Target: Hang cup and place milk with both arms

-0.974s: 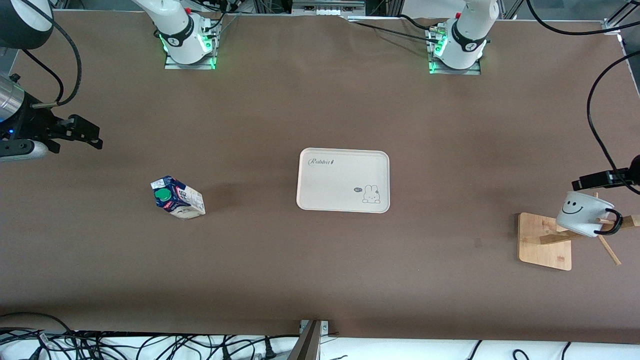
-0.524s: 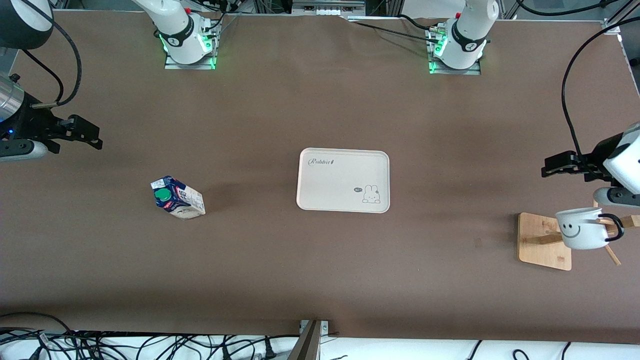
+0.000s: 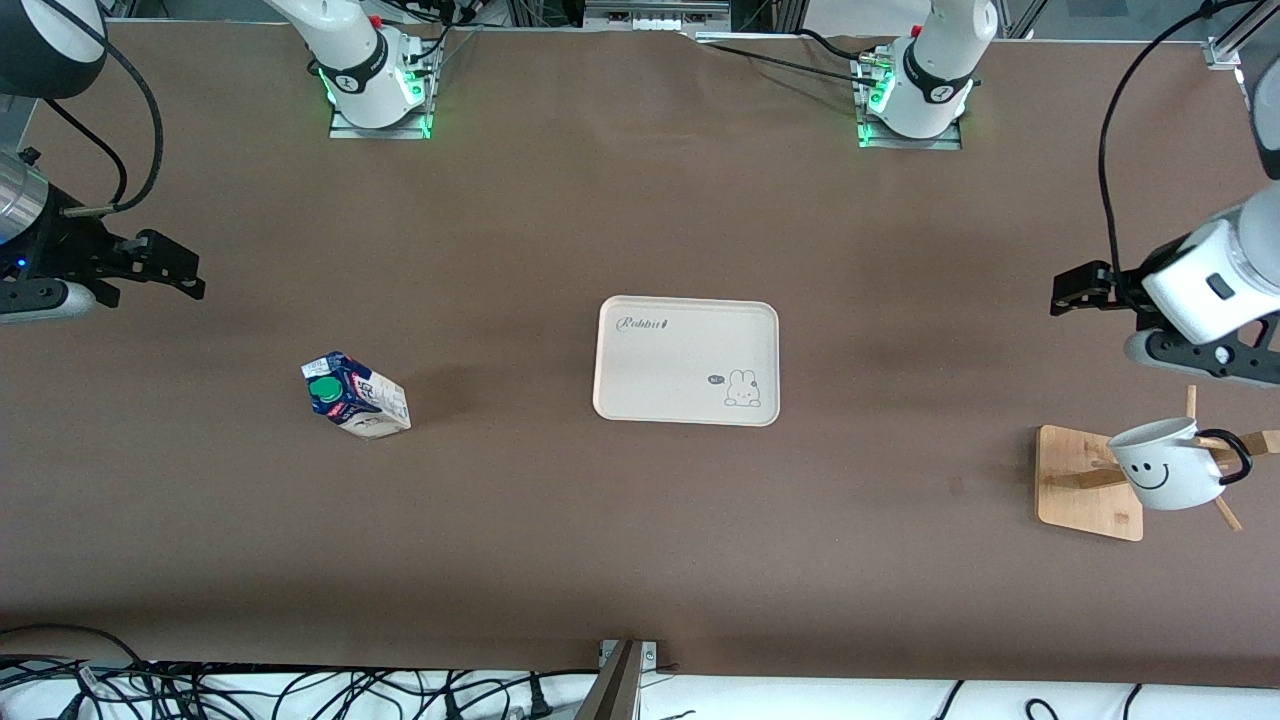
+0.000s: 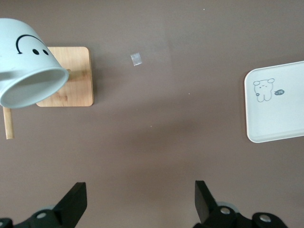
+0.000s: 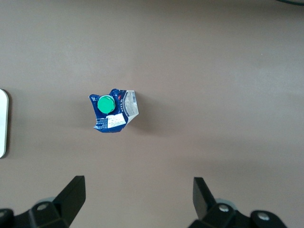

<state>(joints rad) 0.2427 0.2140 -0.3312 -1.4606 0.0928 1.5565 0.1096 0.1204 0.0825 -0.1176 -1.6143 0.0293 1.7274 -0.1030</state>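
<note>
One brown table [image 3: 640,520], white tray [image 3: 686,360] mid-table, cables [image 3: 250,690] perhaps floor-level.

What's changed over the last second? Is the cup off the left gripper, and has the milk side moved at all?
The left gripper, open and empty, has pulled up and away from the cup toward the robots' bases. The cup, released, has swung and settled lower, hanging by its handle on the wooden rack. The milk, the tray and the open right gripper, waiting at its end of the table, have not moved.
</note>
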